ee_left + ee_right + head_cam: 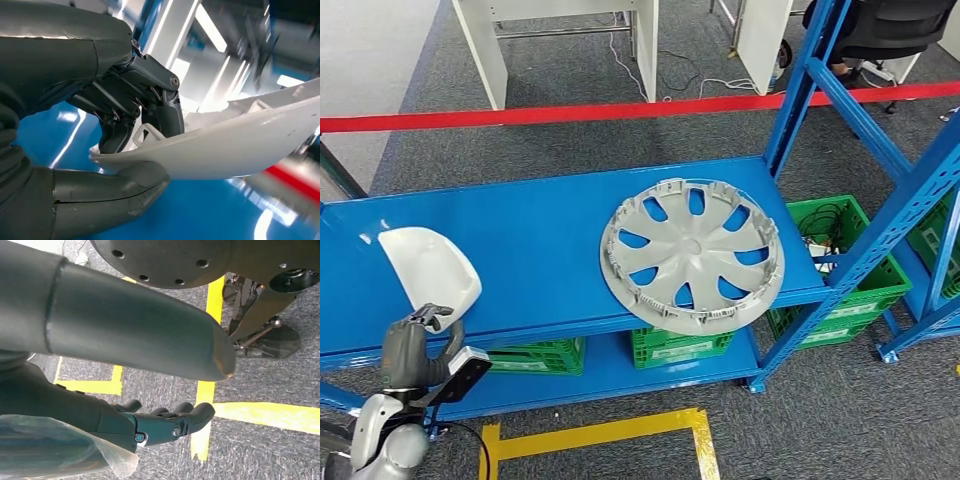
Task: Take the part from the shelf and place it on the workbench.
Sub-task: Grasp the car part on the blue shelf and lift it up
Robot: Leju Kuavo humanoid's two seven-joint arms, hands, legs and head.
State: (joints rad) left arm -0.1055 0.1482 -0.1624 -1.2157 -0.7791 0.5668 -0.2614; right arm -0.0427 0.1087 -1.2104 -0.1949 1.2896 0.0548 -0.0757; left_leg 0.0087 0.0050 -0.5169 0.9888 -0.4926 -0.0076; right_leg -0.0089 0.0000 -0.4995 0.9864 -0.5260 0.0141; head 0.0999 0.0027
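Broadly, the blue metal shelf (pixel 531 250) carries a grey plastic wheel cover (pixel 692 252) overhanging its front edge, well apart from the white curved plastic part (pixel 429 270), which the left hand (pixel 414 345) pinches at its near edge. Green plastic crates (pixel 841 290) sit beneath, one holding cables. The right hand (pixel 166 422) hangs with its fingers loosely apart over the yellow floor tape (pixel 205 390).

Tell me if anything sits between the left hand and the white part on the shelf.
Nothing does. The left hand already grips the white part at its near edge, thumb under it and fingers over it, above the blue shelf. The hubcap lies apart, further along the shelf. The workbench is partly visible.
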